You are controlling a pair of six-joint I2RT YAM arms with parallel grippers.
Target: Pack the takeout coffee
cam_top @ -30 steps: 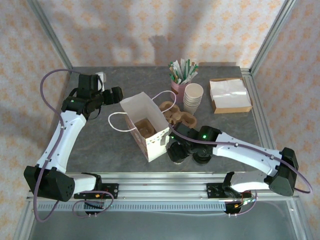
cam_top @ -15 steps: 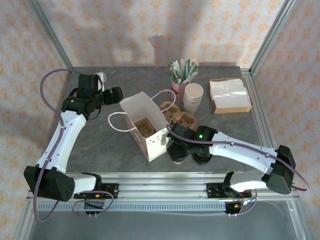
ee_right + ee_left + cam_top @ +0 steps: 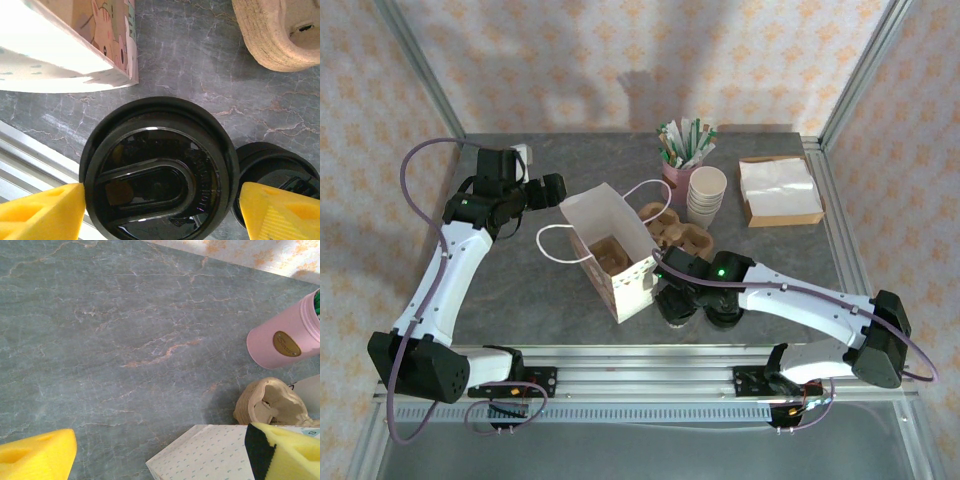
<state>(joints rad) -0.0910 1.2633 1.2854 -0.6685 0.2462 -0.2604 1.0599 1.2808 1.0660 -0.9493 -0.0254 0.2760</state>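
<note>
The right claw (image 3: 160, 212) is closed on the takeout coffee (image 3: 157, 170), its fingertips against both sides of the black lid. We see the cup near the table's (image 3: 200, 65) front edge, just beside the paper bag (image 3: 55, 55). The left claw (image 3: 160, 455) stands open.

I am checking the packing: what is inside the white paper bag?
A brown pulp carrier lies inside the white paper bag. Its walls cover the lower part, so more cannot be told.

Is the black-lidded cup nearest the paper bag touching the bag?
Apart. The right wrist view shows a strip of bare table between the lid of the takeout coffee and the bottom edge of the paper bag.
</note>
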